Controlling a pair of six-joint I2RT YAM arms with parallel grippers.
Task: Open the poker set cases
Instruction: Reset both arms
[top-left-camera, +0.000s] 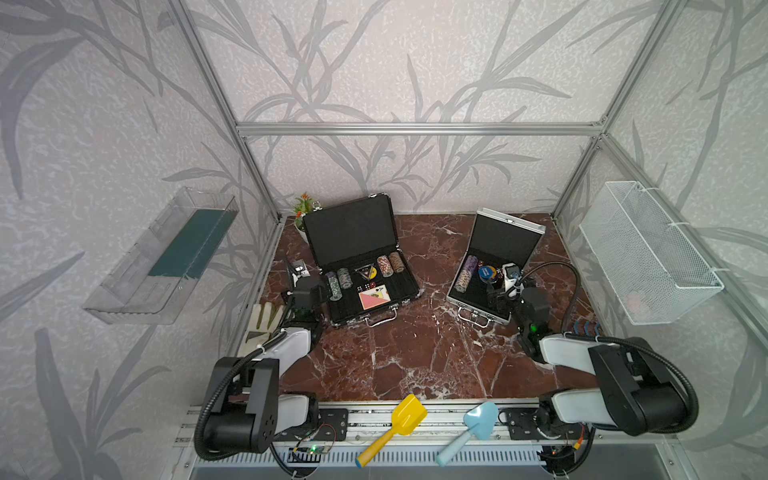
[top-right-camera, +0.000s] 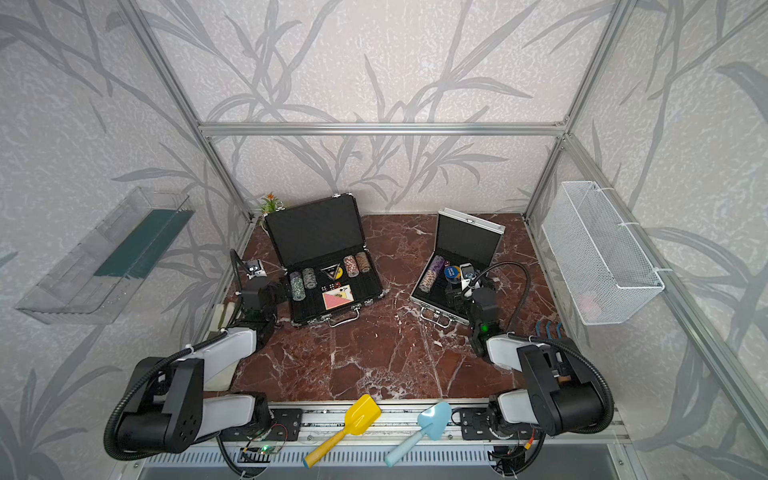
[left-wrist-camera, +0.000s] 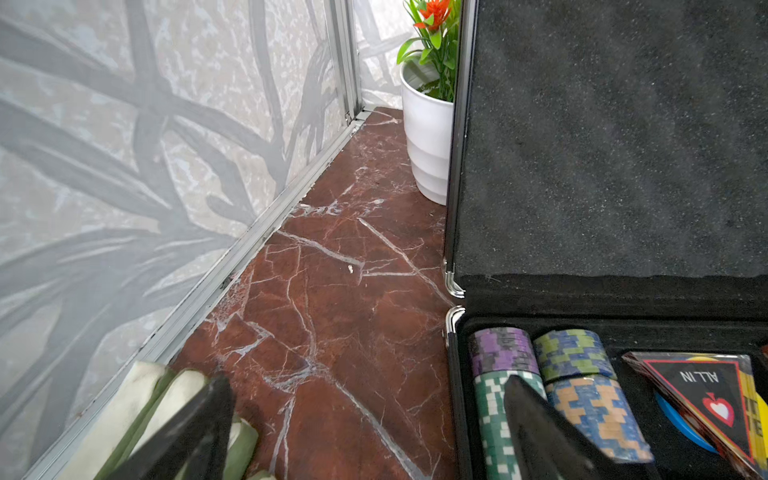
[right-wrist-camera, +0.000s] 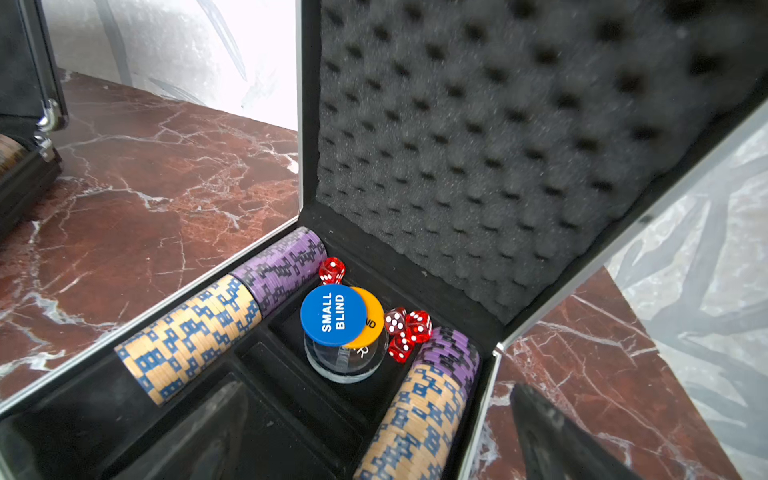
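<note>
Both poker set cases stand open on the red marble table. The larger black case (top-left-camera: 353, 232) has its lid upright, with chip rows, cards and dice in its tray. The smaller silver case (top-left-camera: 500, 239) also has its lid up, showing egg-crate foam (right-wrist-camera: 498, 124), chips, dice and a "small blind" disc. My left gripper (left-wrist-camera: 370, 415) is open and straddles the left wall of the black case (left-wrist-camera: 602, 145), holding nothing. My right gripper (right-wrist-camera: 382, 428) is open and straddles the right wall of the silver case, one finger inside the tray and one outside.
A white pot with a plant (left-wrist-camera: 428, 137) stands behind the black case's left corner. A glove (top-left-camera: 264, 320) lies by the left wall. Yellow (top-left-camera: 395, 428) and blue (top-left-camera: 469, 428) toy shovels rest on the front rail. A wire basket (top-left-camera: 648, 249) hangs on the right wall.
</note>
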